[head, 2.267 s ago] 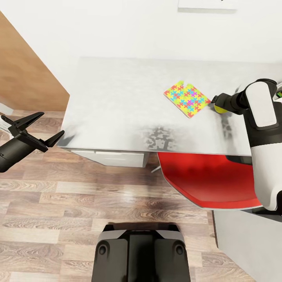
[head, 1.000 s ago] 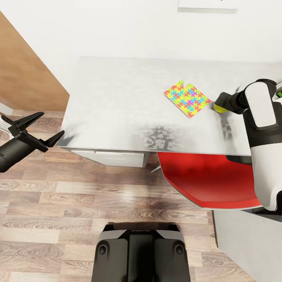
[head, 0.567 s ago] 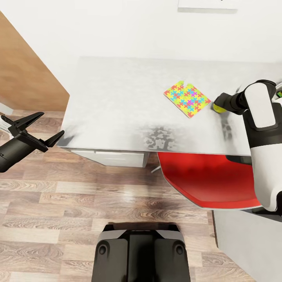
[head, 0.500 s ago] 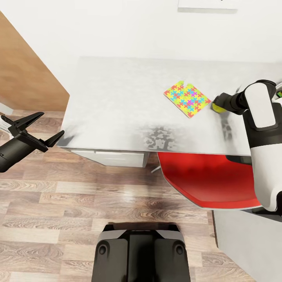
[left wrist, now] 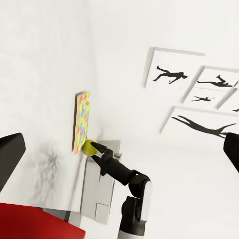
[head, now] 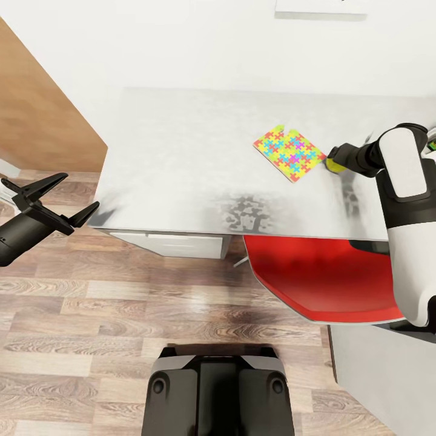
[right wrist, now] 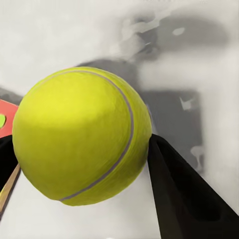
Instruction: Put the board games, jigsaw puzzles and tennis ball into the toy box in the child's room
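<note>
Wood floor point(head: 91, 327) lies nearest, where the left gripper point(head: 51, 200) hangs with jaws spread. A red chair point(head: 321, 278) tucks under the grey table point(head: 181, 151). Farther right, the right gripper point(head: 334, 160) clasps the tennis ball point(right wrist: 82, 137) just beside the jigsaw puzzle point(head: 289, 152).

The fuzzy yellow-green tennis ball point(right wrist: 79, 137) with a pale grey seam is showing between the black fingers of the right tool point(head: 333, 162). The flat jigsaw puzzle point(head: 289, 152) is glowing in yellow, pink, blue, green and orange pieces on the mottled grey-white surface point(head: 181, 157), its underside seemingly brown.
</note>
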